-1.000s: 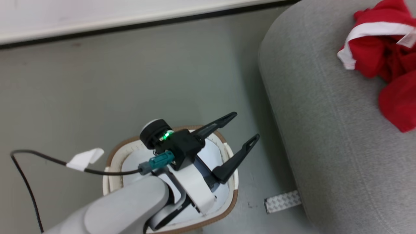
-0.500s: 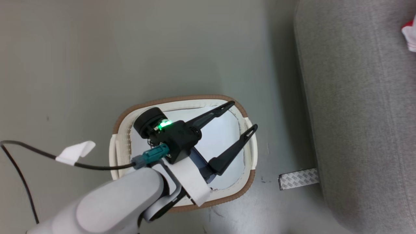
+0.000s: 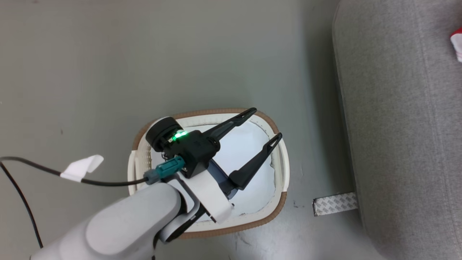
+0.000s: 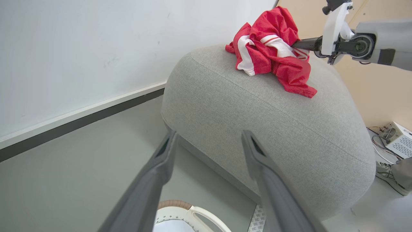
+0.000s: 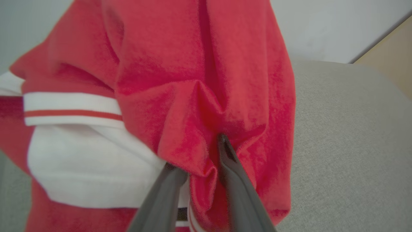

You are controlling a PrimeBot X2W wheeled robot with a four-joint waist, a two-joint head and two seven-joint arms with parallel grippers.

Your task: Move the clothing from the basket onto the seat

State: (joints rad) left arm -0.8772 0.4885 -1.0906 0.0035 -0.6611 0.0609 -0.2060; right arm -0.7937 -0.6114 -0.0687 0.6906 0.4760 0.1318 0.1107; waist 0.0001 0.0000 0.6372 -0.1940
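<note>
Right beside the basket (image 3: 202, 112) on the floor (image 3: 108, 72) sits the big grey seat (image 3: 397, 126), and the red clothing (image 4: 270, 54) is heaped on top of the seat. Right gripper (image 5: 198, 161) is letting go of a fold of the clothing. Left gripper (image 3: 265, 123) hangs over the basket, jaws spread wide.

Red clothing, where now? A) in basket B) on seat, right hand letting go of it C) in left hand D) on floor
B: the clothing sits on the seat with the right hand letting go of a fold; the left hand is open above the basket.
</note>
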